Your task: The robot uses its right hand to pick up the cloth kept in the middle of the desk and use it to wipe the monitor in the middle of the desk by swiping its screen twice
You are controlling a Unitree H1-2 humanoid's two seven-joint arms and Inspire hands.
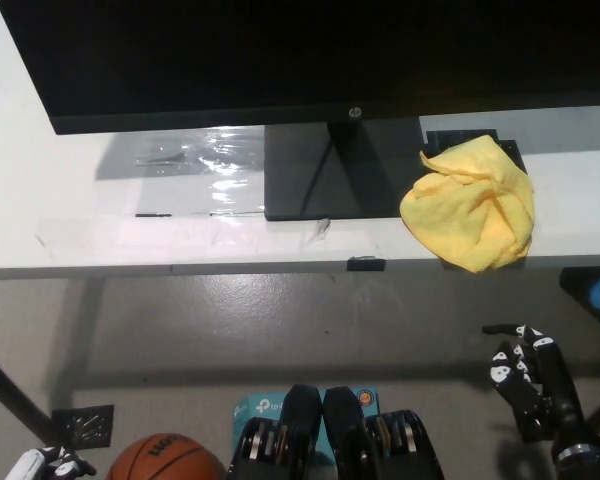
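The crumpled yellow cloth (472,205) is being left on the white surface (50,200), beside the black monitor's (280,55) base. The black right hand (528,385) is being held mostly closed, empty, below the surface edge.

Right hand (525,385) mostly closed, low; left hand (48,466) at corner.

right hand (528,385) — black, slim segmented fingers, white patches on the finger pads | wrist: silver ring above black forearm | left hand (48,466) — white, dark gaps between segments, mostly cropped
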